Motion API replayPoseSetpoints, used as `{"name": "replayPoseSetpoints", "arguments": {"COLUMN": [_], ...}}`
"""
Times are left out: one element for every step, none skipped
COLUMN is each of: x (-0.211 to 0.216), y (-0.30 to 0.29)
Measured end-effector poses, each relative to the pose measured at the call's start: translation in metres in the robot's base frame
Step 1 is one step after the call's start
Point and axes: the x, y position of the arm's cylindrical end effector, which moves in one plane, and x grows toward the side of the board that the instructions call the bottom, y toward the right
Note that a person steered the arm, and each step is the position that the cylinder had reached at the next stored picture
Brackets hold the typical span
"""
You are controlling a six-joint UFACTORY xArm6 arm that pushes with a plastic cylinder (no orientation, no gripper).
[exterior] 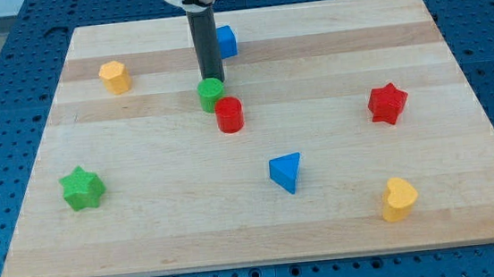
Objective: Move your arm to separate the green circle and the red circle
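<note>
The green circle [211, 94] and the red circle [229, 115] sit touching near the board's middle, the red one to the lower right of the green one. My tip [211, 78] is at the green circle's top edge, right behind it, seemingly touching it. The dark rod rises from there to the view's top.
A blue cube [226, 41] lies just right of the rod. A yellow hexagon-like block [115, 76] is at upper left, a green star [82, 189] at lower left, a blue triangle [287, 172] at lower middle, a red star [387, 103] at right, a yellow heart [399, 199] at lower right. The wooden board [312, 61] bears them all.
</note>
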Motion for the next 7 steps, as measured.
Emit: {"name": "replayPoseSetpoints", "arguments": {"x": [-0.009,0.004,0.013,0.013,0.013,0.013,0.007], "y": [0.009,0.003,-0.007,-0.03,-0.082,-0.113,-0.11]}}
